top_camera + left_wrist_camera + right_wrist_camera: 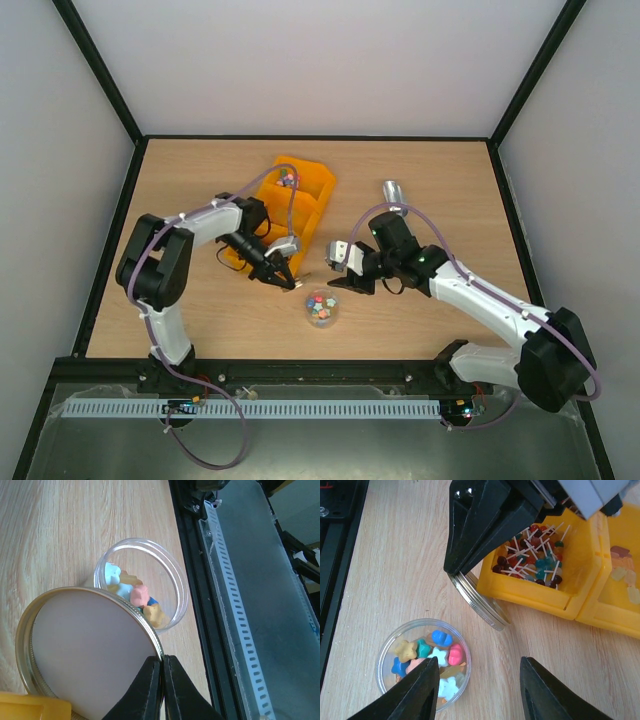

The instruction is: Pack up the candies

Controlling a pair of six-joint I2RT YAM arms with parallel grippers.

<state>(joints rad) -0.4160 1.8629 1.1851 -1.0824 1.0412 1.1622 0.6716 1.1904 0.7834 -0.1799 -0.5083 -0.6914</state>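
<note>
A clear round jar (387, 642) stands open on the wooden counter (430, 180), and the candies (437, 655), small sweets in pink, blue, green, yellow and white, lie loose on its bottom. Just beside the jar, on the side toward the yellow bin (535, 592), the left claw (162, 659) is pinched tight on the rim of a metal lid (85, 650). It holds the lid tilted on edge, with the pale inner face turned toward the left wrist camera. Whether the lid's lower rim touches the counter cannot be told. The right claw (479, 660) hangs over the jar's other side, its two black fingers (420, 692) set partly apart with nothing between them. One finger reaches across the jar's edge in the right wrist view. The bin sits beyond the jar, behind the lid. The compartment nearest the jar is packed with small lollipops (535, 550) on thin sticks, and the next one holds pale gummy pieces. Farther from the jar, past the right arm, a small silvery cylinder (392, 190) lies alone on the counter.
</note>
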